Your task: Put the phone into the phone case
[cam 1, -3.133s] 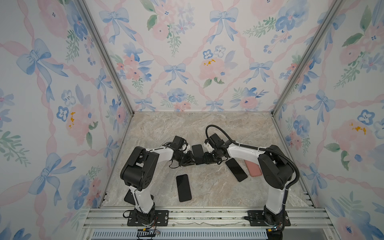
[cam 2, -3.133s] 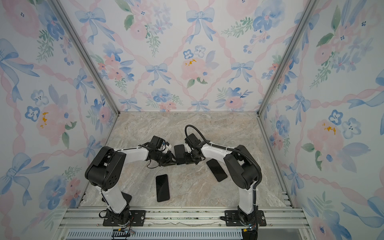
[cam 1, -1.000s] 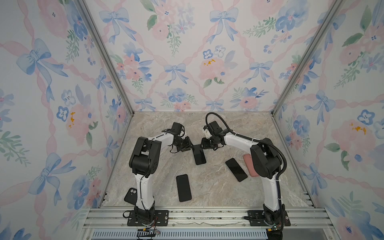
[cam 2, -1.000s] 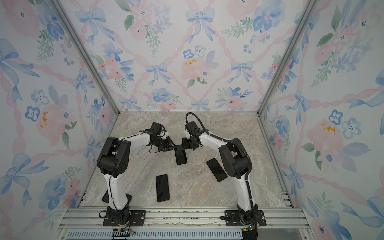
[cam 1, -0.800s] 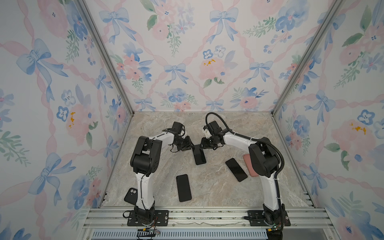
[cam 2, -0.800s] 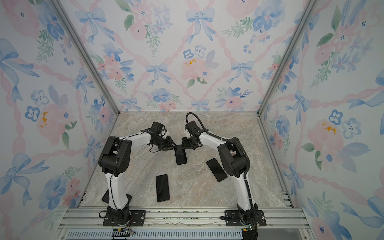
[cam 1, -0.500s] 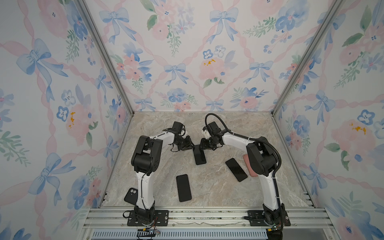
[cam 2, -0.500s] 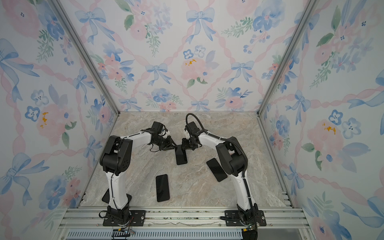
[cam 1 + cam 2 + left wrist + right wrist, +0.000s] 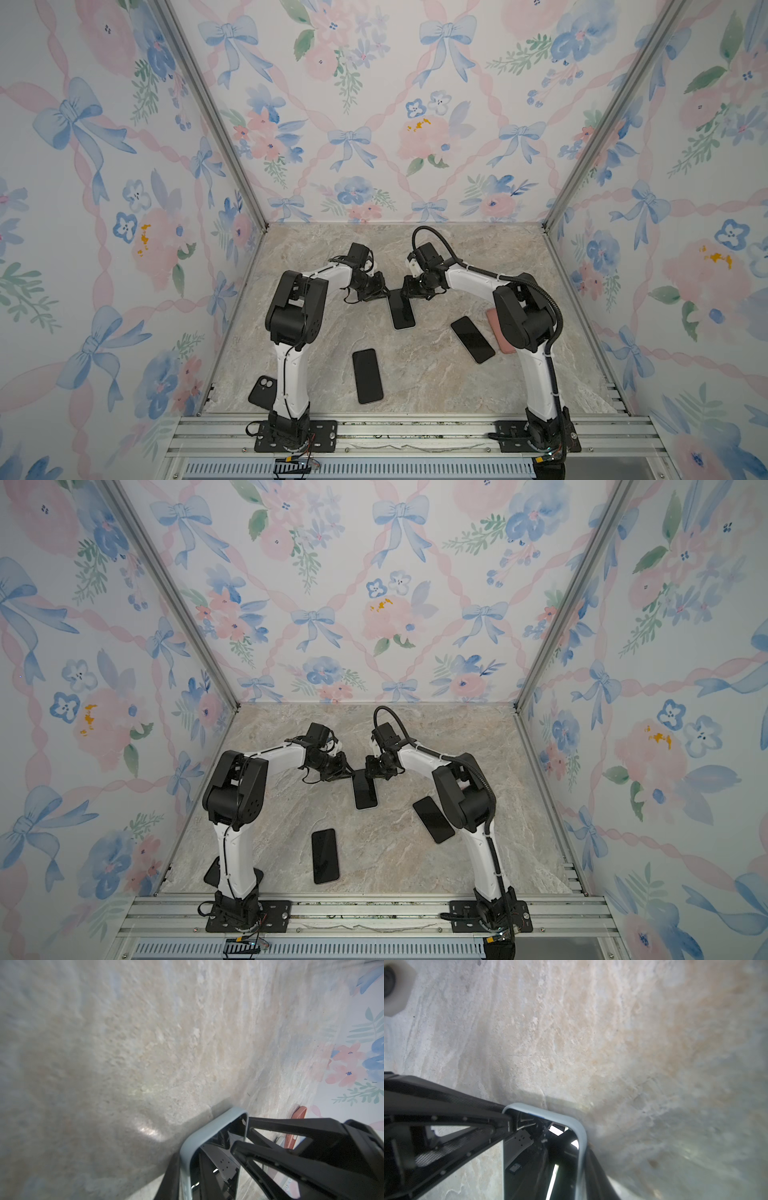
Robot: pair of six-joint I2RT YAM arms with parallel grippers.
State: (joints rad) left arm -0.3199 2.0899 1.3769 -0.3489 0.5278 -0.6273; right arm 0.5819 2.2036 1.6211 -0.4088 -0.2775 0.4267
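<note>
Both grippers, left gripper (image 9: 380, 293) and right gripper (image 9: 409, 292), clamped on light-blue phone case (image 9: 188, 1147) corners at 12 o'clock; press phone (image 9: 402, 311) corners evenly.

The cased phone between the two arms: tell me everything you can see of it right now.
The cased phone lies flat, screen up, on the marble-look table in both top views. Its glass is dark and glossy and mirrors the rig; a pale blue-grey, matte, rubbery-looking case rims it with rounded corners. The left end effector and right end effector each straddle a far corner, fingers against the rim. Nothing else touches it.
</note>
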